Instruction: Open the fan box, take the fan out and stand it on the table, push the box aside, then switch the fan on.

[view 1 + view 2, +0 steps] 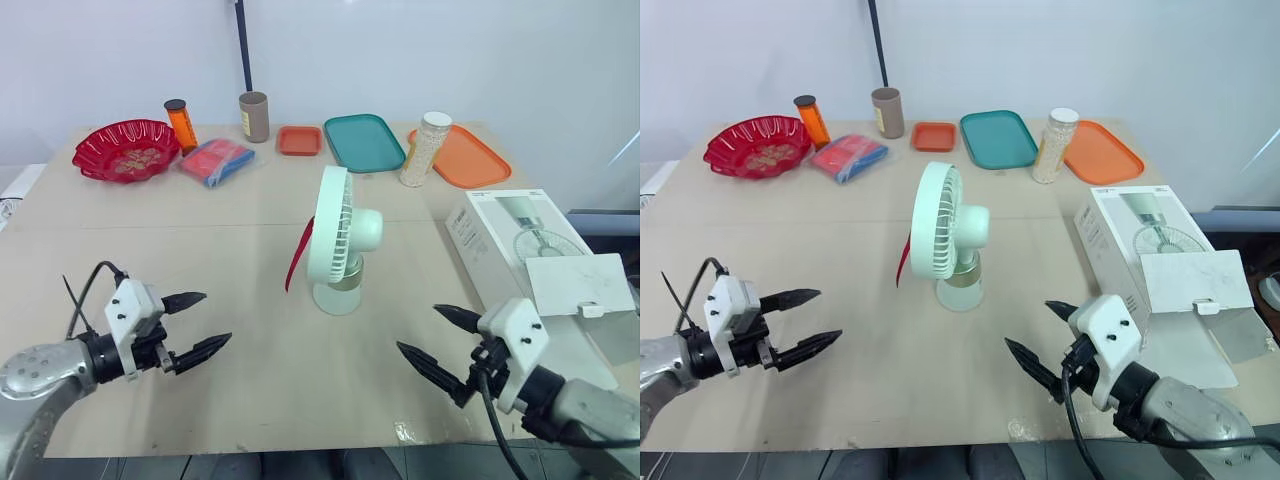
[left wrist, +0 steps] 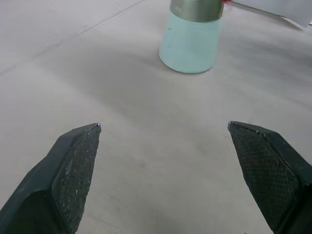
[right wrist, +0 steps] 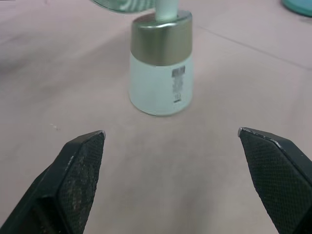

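The left gripper [image 1: 217, 317] hangs low over the table [image 1: 250, 380] on the left side. Its two black fingers are spread wide with nothing between them. Past it, near the middle of the table, the mint-green fan [image 1: 338, 240] stands straight up on its round base [image 3: 161, 73], so its long way runs up and down. Its round face looks toward the robot's left, and a red ribbon [image 1: 298, 255] hangs on that side. The right gripper [image 1: 417, 327] hangs low on the other side, with its fingers spread wide too and holding nothing. The base sits ahead of both grippers, in line with the gap between the fingers, but the right gripper looks nearer to it. The white fan box [image 1: 520, 250] lies further right by the table's edge with its flap open, well apart from the fan. I think only the switching on is left. I cannot tell where on the fan to press; the side facing the right gripper shows a small label [image 3: 176, 85].
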Available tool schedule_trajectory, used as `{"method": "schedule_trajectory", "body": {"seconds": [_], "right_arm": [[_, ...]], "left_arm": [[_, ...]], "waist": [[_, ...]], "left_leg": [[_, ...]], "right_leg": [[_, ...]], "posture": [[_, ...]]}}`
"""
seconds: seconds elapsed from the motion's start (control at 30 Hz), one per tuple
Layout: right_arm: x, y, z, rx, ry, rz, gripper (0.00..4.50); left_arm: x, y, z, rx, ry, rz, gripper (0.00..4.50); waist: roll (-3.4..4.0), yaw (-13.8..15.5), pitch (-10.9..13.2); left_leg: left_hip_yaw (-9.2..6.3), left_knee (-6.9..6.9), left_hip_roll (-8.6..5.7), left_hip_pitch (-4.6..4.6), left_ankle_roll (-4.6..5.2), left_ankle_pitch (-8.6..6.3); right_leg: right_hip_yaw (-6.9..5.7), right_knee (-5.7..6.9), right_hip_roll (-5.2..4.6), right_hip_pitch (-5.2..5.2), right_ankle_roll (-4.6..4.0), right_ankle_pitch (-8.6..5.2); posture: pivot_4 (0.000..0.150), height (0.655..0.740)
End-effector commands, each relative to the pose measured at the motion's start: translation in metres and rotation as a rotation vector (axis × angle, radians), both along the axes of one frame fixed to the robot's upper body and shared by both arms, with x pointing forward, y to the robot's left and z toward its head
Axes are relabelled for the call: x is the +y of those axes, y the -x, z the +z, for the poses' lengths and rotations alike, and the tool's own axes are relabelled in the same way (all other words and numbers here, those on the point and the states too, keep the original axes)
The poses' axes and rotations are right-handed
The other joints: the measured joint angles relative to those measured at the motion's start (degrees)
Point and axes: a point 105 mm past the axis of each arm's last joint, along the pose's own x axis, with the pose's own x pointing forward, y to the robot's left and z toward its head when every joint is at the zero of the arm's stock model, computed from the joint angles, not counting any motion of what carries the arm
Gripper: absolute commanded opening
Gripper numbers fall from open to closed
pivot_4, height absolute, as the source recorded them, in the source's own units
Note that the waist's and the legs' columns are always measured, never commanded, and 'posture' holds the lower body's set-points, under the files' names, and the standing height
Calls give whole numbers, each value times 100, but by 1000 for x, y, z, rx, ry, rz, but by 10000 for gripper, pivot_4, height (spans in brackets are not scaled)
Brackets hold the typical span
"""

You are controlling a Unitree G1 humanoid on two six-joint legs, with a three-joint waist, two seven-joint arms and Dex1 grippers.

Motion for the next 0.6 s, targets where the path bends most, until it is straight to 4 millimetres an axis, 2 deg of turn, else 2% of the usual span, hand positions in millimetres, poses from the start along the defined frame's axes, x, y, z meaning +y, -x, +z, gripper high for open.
{"method": "schedule_trajectory", "body": {"seconds": [0.03,0.2,0.4,0.6], "right_arm": [[0,10,11,-124,97,24,45000],[-10,14,-2,-149,148,3,45000],[-5,18,-6,-135,98,17,45000],[-9,14,-6,-146,82,-2,45000]], "left_arm": [[-2,3,1,-47,-8,3,44475],[-13,11,-1,-125,-50,-35,44475],[-12,9,-1,-156,-59,7,44475],[-12,3,-4,-155,-59,48,44475]], "waist": [[-2,0,-2],[-1,-5,-33],[11,-3,-42],[13,-2,-44]], "left_leg": [[0,0,-1,1,0,0],[3,1,1,14,0,0],[1,0,2,21,-2,-1],[1,0,1,22,-2,-2]], "right_leg": [[0,0,-1,1,0,0],[3,-2,2,13,3,-2],[3,-6,2,22,3,-2],[3,-6,1,24,4,-3]], "posture": [[1500,7400],[1500,7400],[1500,7400],[1500,7400]]}}
